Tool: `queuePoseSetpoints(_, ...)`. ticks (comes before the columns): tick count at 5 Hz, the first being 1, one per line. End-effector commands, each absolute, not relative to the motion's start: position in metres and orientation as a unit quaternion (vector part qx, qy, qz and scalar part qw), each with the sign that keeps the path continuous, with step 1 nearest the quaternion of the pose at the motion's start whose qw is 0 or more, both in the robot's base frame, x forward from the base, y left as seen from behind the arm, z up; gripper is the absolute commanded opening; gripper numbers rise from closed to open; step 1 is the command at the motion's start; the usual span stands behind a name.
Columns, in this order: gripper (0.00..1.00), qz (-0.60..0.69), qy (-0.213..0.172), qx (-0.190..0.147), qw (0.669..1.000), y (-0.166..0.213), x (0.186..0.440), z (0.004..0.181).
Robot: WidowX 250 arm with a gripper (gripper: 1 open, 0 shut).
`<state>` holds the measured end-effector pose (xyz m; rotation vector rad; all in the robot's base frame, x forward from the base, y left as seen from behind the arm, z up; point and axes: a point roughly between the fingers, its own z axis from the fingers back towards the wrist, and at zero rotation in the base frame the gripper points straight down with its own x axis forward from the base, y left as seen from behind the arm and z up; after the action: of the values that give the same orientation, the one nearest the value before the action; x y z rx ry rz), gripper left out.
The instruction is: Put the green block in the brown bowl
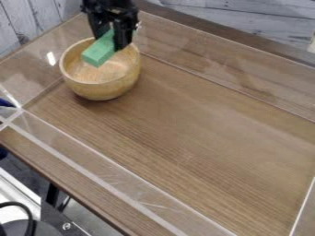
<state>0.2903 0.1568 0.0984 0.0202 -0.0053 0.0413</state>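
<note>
The green block (99,52) hangs tilted over the brown bowl (101,81), its lower end above the bowl's pale inside. My gripper (112,35) is shut on the block's upper end, and its black fingers reach down from the top of the view above the bowl's far rim. The bowl rests on the wooden table near the back left. Whether the block touches the bowl I cannot tell.
A clear acrylic wall (25,115) runs round the wooden table top (185,138). A clear stand sits behind the bowl at the back edge, mostly hidden by the gripper. Wide table surface lies to the right and front of the bowl.
</note>
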Motion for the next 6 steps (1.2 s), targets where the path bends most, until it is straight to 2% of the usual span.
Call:
queuePoseSetpoints(1,0.0,0.029,-0.028,0.032,0.999,0.176,0.296,0.108)
queuePoseSetpoints(3,0.0,0.042,-0.012,0.033,0.999,0.195,0.293,0.081)
queuePoseSetpoints(6,0.0,0.052,-0.007,0.027,0.998,0.206,0.291,0.07)
